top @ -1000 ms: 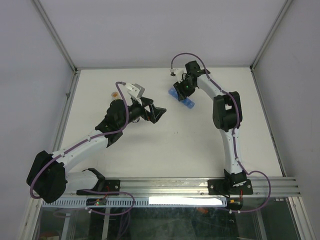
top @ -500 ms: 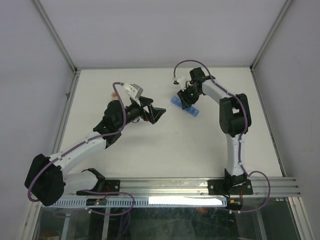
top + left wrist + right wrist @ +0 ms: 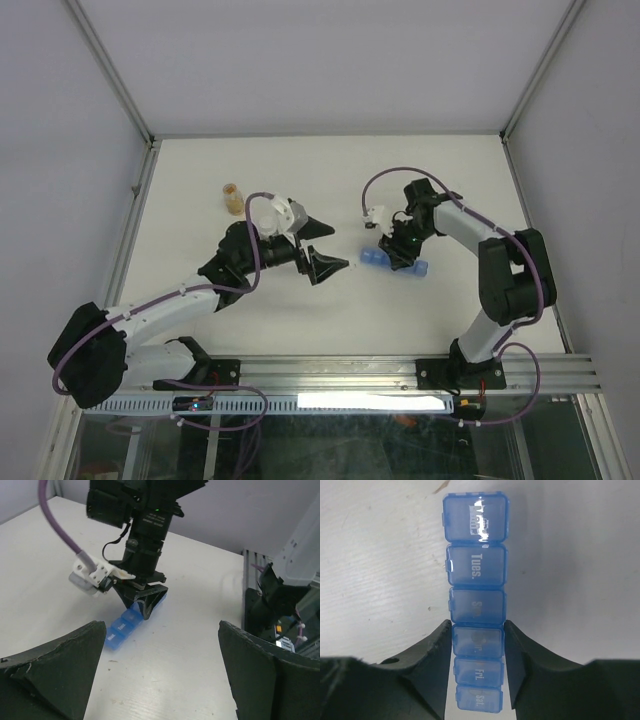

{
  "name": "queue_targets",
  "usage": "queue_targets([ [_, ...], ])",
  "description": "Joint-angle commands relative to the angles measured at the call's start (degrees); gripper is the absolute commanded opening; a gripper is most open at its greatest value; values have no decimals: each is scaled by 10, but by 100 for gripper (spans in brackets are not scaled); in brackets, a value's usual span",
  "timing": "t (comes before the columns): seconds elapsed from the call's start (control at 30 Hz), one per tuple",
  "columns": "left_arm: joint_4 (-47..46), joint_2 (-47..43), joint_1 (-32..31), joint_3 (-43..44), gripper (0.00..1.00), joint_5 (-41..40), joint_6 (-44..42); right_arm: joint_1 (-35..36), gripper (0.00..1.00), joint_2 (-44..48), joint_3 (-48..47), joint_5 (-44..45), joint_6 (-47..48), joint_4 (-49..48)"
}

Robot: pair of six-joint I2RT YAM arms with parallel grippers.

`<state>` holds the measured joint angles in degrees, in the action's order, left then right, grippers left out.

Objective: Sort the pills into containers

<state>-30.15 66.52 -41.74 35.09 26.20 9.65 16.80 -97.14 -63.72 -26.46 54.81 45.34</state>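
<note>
The blue pill-organizer strip (image 3: 392, 263) lies on the table right of centre. In the right wrist view the blue strip (image 3: 476, 570) runs lengthwise between my right fingers, its lids closed and marked with days. My right gripper (image 3: 398, 250) is shut on the strip's sides, about two thirds along it (image 3: 477, 640). My left gripper (image 3: 322, 252) is open and empty, just left of the strip. In the left wrist view the strip's free end (image 3: 120, 628) pokes out under the right gripper (image 3: 141, 600). No loose pills show.
A small clear bottle with orange-tan contents (image 3: 233, 198) stands at the back left of the table. The enclosure's frame rails (image 3: 130, 190) run along the table edges. The aluminium rail (image 3: 340, 372) holding the arm bases lies along the near edge.
My right gripper has dragged the blue strip from the back of the table toward the front and right. My left gripper has moved forward and right, uncovering the bottle.
</note>
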Motion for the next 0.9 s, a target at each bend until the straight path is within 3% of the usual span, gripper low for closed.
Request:
queue_targets([
  [0.0, -61, 18, -48, -13, 99, 18, -91, 1, 33, 52, 50, -27, 84, 3],
  [0.23, -106, 65, -92, -48, 99, 28, -176, 21, 36, 105, 108, -43, 114, -13],
  [0.3, -121, 73, -97, -61, 99, 41, -193, 29, 46, 113, 114, -56, 112, -11],
  [0.4, -137, 80, -104, -81, 99, 57, -223, 33, 69, 135, 120, -64, 103, -15],
  [0.47, -144, 85, -108, -92, 99, 59, -240, 27, 77, 153, 113, -69, 95, -10],
  [0.73, -138, 170, -109, -61, 99, 55, -313, -21, 83, 226, 36, -188, 121, 77],
  [0.87, -140, 249, -104, -20, 99, 52, -351, -23, 89, 257, 62, -285, 57, 21],
])
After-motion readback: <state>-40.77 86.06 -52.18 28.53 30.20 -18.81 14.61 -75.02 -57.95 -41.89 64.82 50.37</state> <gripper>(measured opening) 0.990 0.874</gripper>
